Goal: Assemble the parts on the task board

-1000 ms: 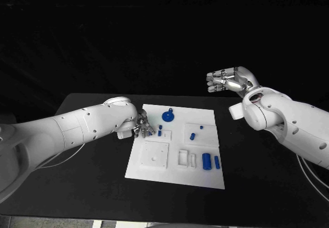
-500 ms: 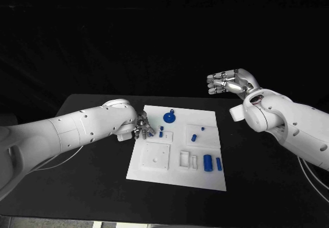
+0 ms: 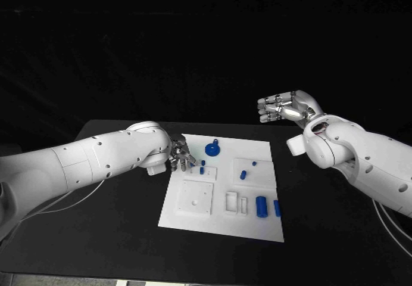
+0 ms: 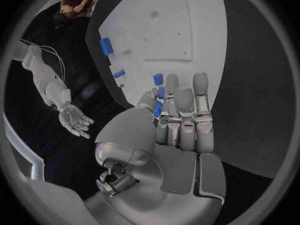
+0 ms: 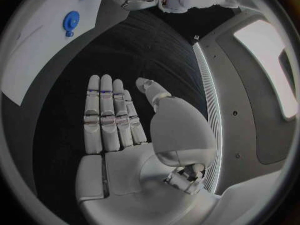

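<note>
L hand [image 3: 180, 156]: I see fingers bent, nearly closed, empty, over task board [image 3: 197, 208] left edge, by small blue part [image 3: 202, 170].
R hand [image 3: 287, 108]: raised far right, fingers spread, empty.

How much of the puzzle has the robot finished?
Hardly any looks done. Blue parts lie loose on the task board, and the round blue part is untouched. The left hand is at a small blue piece by the board's edge. The right hand waits open, off the board.
</note>
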